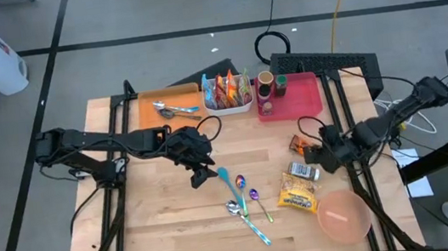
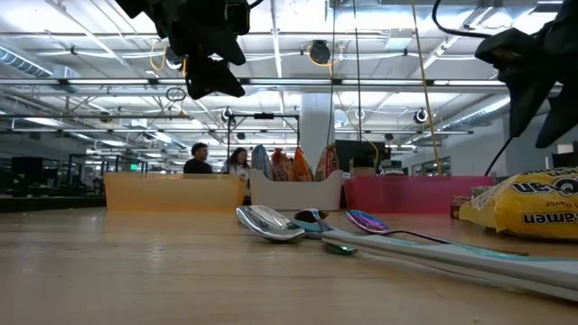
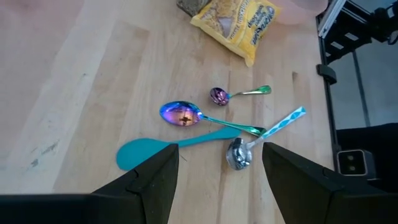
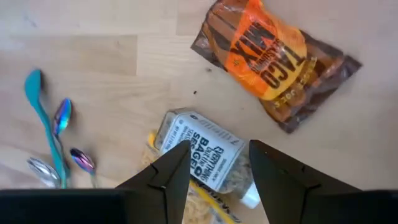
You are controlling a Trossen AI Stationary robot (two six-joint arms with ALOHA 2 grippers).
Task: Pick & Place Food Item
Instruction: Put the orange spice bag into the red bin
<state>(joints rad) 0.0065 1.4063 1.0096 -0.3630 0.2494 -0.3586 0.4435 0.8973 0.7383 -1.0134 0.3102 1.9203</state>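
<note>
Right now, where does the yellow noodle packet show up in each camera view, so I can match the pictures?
High view: the yellow noodle packet lies right of centre, near the front edge, beside the pink bowl.
Low view: at the right edge, behind the spoons.
Left wrist view: top centre.
Right wrist view: a yellow sliver at the bottom, under the seasoning jar.
Shared landmark: the spoons.

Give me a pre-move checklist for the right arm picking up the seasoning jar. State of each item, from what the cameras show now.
1. Right gripper open and empty: ok.
2. Right gripper above the bagel seasoning jar, not touching: ok.
3. Jar free on top: ok, though it overlaps the yellow ramen bag.
4. Taco mix packet clear of the fingers: ok.
5. Left gripper away, open over the spoons: ok.
6. Pink bowl empty: ok; whether it is the drop spot: cannot tell.
</note>
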